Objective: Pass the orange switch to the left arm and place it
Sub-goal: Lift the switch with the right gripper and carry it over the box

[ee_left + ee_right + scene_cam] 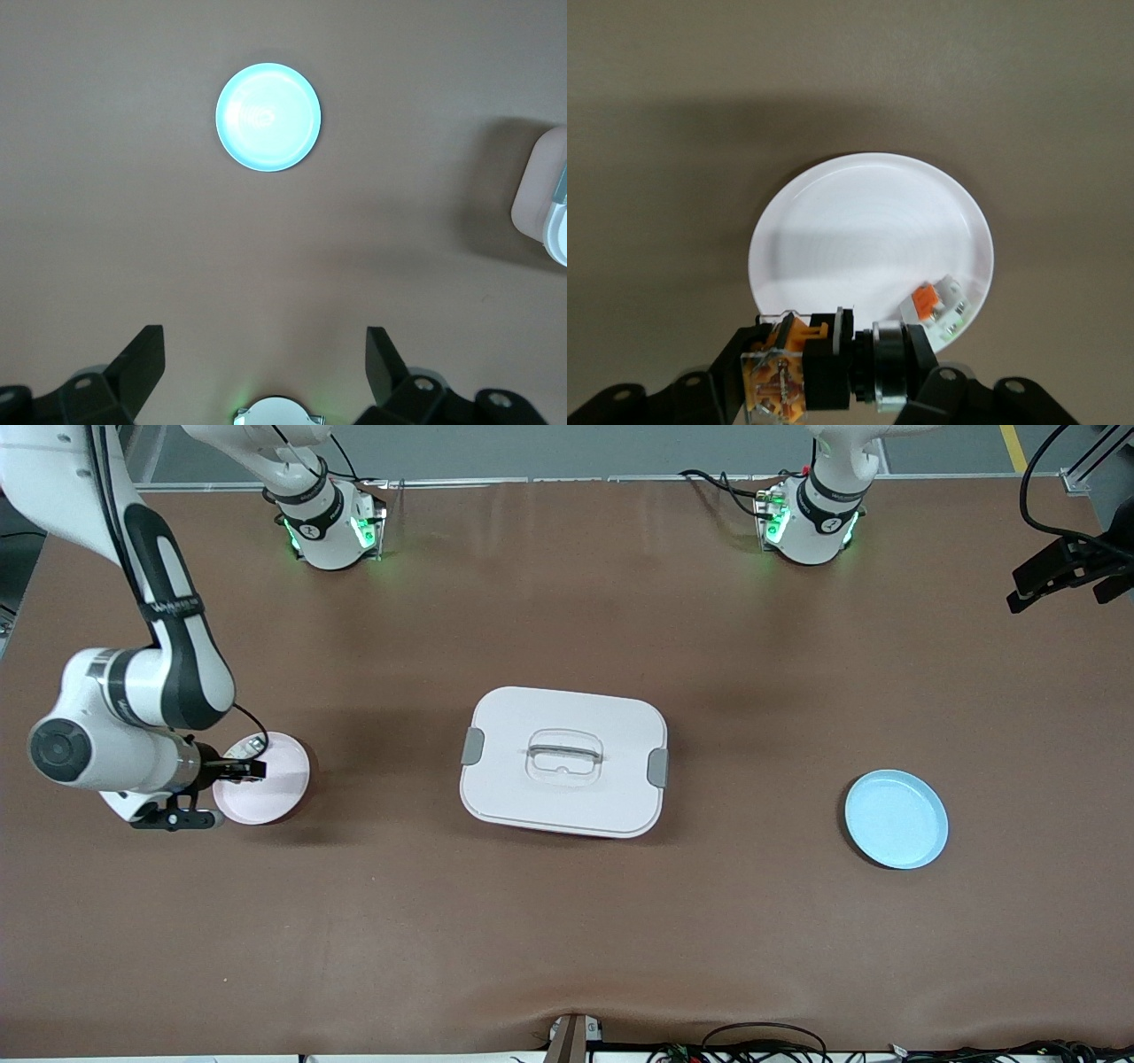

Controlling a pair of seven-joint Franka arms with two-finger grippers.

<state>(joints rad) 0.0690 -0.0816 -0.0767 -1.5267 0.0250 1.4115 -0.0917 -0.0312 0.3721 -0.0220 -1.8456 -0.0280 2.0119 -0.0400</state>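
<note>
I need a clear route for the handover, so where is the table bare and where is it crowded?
Bare tabletop lies between the box and the blue plate, and along the strip nearer the front camera than both. The pink plate is crowded: the right gripper hangs over it, shut on the orange switch, beside a small white component. The left gripper waits open.

No readable text; right arm [168,615] band carries lettering too small.

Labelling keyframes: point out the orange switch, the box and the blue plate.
orange switch [799,372]: right wrist view, its orange-and-black body between the fingers.
box [563,757]: front view, recessed lid handle.
blue plate [896,819]: front view, plate centre.
</note>
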